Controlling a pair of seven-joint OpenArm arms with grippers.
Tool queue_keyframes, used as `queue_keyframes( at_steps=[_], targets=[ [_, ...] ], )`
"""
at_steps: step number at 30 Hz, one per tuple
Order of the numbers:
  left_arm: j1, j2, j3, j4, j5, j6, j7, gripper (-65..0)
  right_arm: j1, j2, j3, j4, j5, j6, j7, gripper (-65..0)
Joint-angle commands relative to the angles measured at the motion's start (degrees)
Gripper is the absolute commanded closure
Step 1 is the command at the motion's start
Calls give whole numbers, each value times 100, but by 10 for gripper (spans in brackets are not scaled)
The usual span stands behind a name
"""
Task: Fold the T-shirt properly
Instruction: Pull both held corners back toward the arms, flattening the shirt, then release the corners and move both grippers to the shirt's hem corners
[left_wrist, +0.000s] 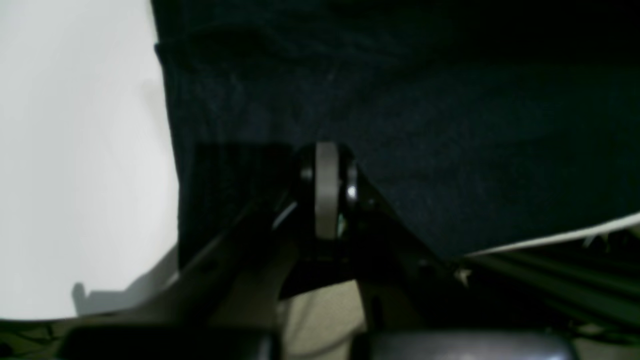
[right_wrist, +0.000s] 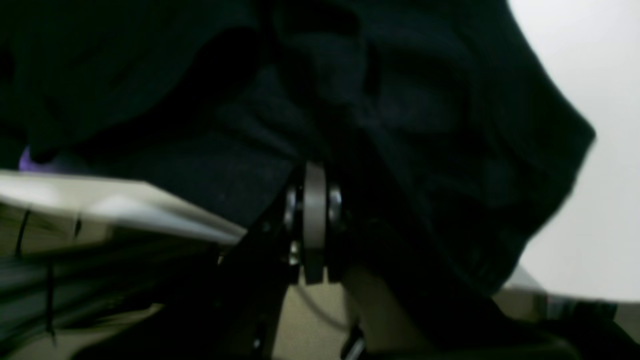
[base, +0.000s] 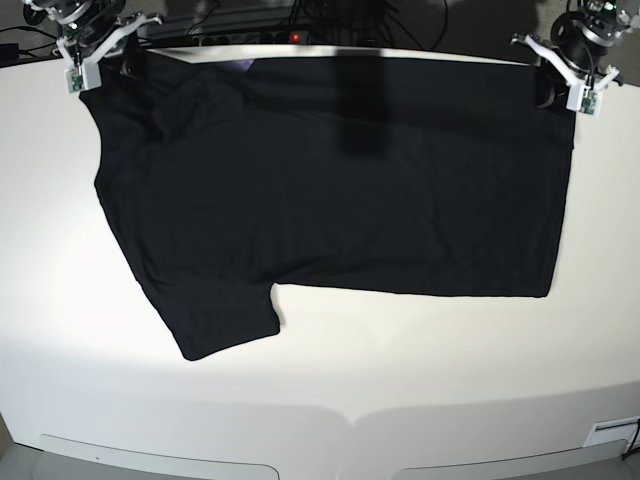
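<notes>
Base view: the white table (base: 320, 400) carries the T-shirt (base: 330, 190), plain black side up, long axis running left to right, one sleeve (base: 215, 315) pointing toward the near edge. At the far corners, the left gripper (base: 556, 88) and right gripper (base: 108, 62) are each clamped tight on the cloth's far edge.

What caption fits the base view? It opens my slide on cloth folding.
Both grippers, left and right, pinch the far corners of a black T-shirt spread plain side up on a white table.
</notes>
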Motion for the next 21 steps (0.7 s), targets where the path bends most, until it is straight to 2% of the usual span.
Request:
queue_keyframes(
  at_steps=[1, 8, 14, 16, 18, 21],
  targets=[
    [46, -70, -83, 155, 37, 15, 48, 0, -44, 70, 63, 144, 7, 8, 57, 0],
    [48, -72, -638, 1054, 37, 15, 59, 0, -44, 81, 111, 951, 7, 8, -81, 0],
    [-33, -120, -1200, 1661, 35, 15, 48, 0, -11, 214, 166, 1558, 9, 8, -81, 0],
    [-258, -131, -1263, 1655, 35, 15, 52, 0, 146, 260, 168, 1613, 33, -192, -68, 0],
    [-560, -129, -1255, 1602, 31, -2, 57, 0, 391, 256, 168, 1609, 50, -238, -138, 0],
    [-1213, -129, -1250, 1300, -186, -374, 87, 0, 828, 258, 162, 1606, 50, -236, -339, 0]
  ],
)
